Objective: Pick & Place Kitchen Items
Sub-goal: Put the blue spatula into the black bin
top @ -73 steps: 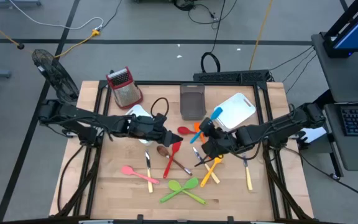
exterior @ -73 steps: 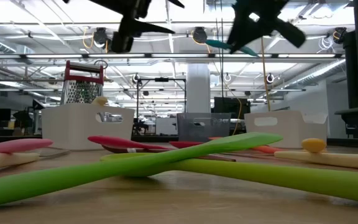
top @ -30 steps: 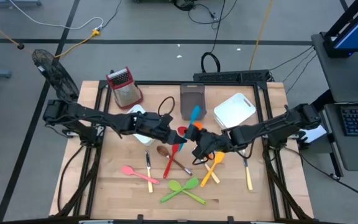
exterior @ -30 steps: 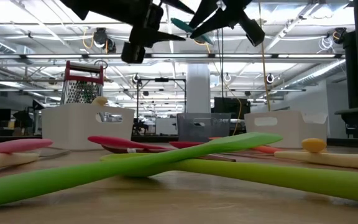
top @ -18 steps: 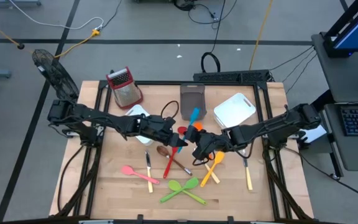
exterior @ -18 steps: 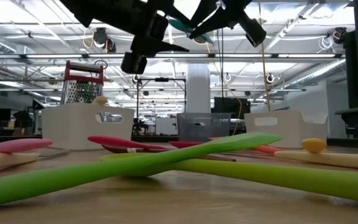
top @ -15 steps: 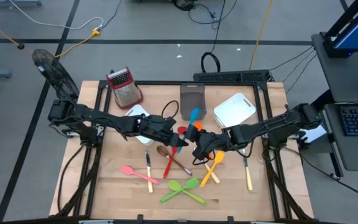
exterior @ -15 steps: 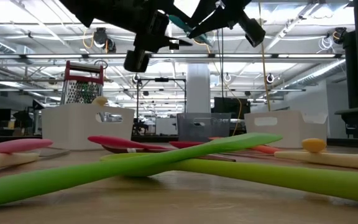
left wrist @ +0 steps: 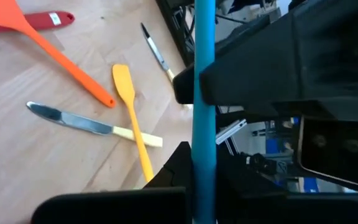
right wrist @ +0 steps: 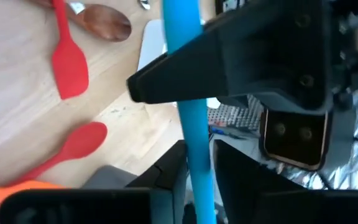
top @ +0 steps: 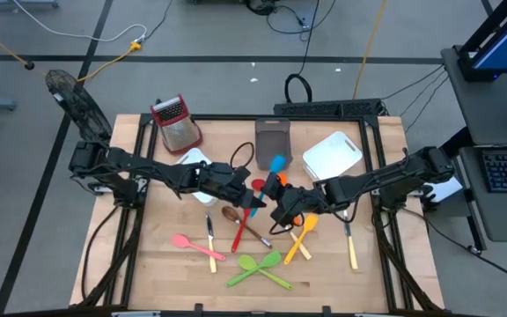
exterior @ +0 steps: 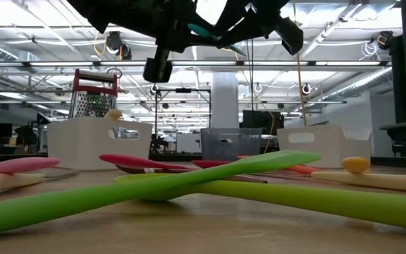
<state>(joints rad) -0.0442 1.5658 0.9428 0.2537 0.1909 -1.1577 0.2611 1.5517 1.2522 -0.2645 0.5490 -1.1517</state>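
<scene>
Mid-frame in the high view, blue spatula held above the surface between both arms; left gripper has just clenched on its handle; right gripper seemingly loosening, still touching; handover likely under way, placement pending.

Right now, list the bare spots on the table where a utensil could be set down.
Bare wood lies along the table's left side, below the box grater and left of the pink spoon, and in the front right corner beyond the yellow-handled knife. The centre is crowded: utensils, both grippers.
</scene>
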